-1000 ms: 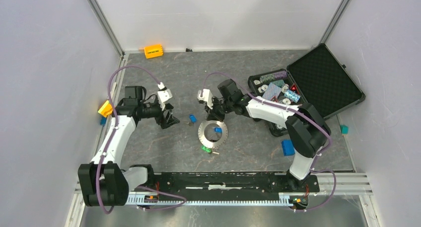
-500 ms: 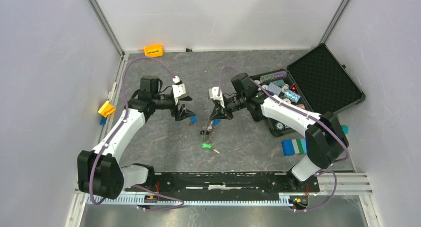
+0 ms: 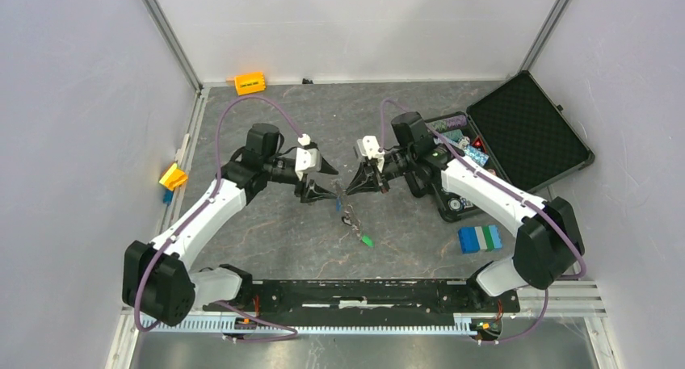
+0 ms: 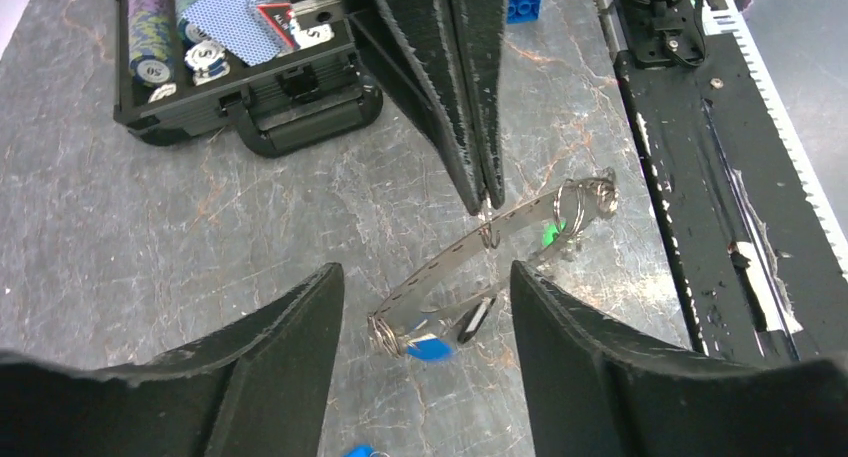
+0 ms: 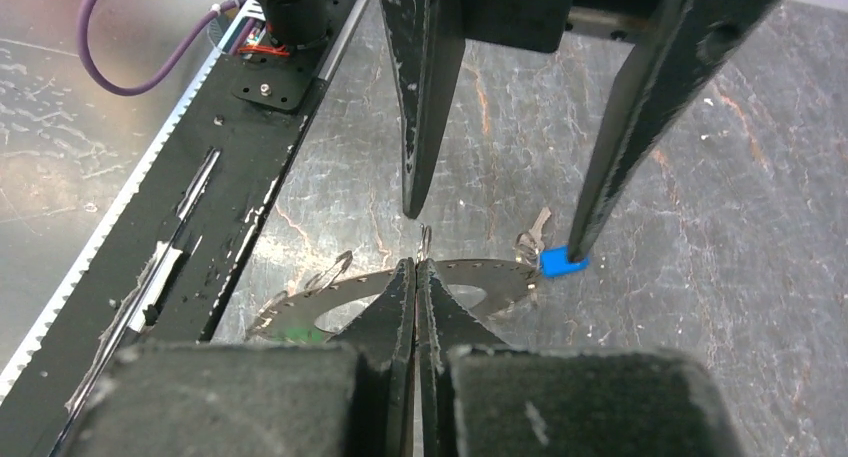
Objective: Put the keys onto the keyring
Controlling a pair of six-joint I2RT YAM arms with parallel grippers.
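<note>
The keyring (image 4: 500,239) is a thin toothed silver disc, lifted off the table and hanging tilted. My right gripper (image 5: 415,265) is shut on its rim, beside a small wire loop. Keys hang from it: one with a blue tag (image 4: 430,349), one with a black tag (image 4: 475,320) and one with a green tag (image 4: 548,235). My left gripper (image 4: 425,277) is open, its fingers either side of the ring's end with the blue tag and not touching it. In the top view the keyring (image 3: 350,217) dangles between the left gripper (image 3: 329,183) and the right gripper (image 3: 349,190).
A loose blue-tagged key (image 4: 358,451) lies on the table under the left gripper. The open black case (image 3: 529,131) with chips and cards is at the right. A blue, green and white block (image 3: 480,238), an orange block (image 3: 250,82) and the front rail (image 3: 363,292) are also here.
The right gripper has lifted the keyring from flat on the table, and it now hangs tilted. Both arms moved right. The left gripper came up to the ring's end and narrowed slightly.
</note>
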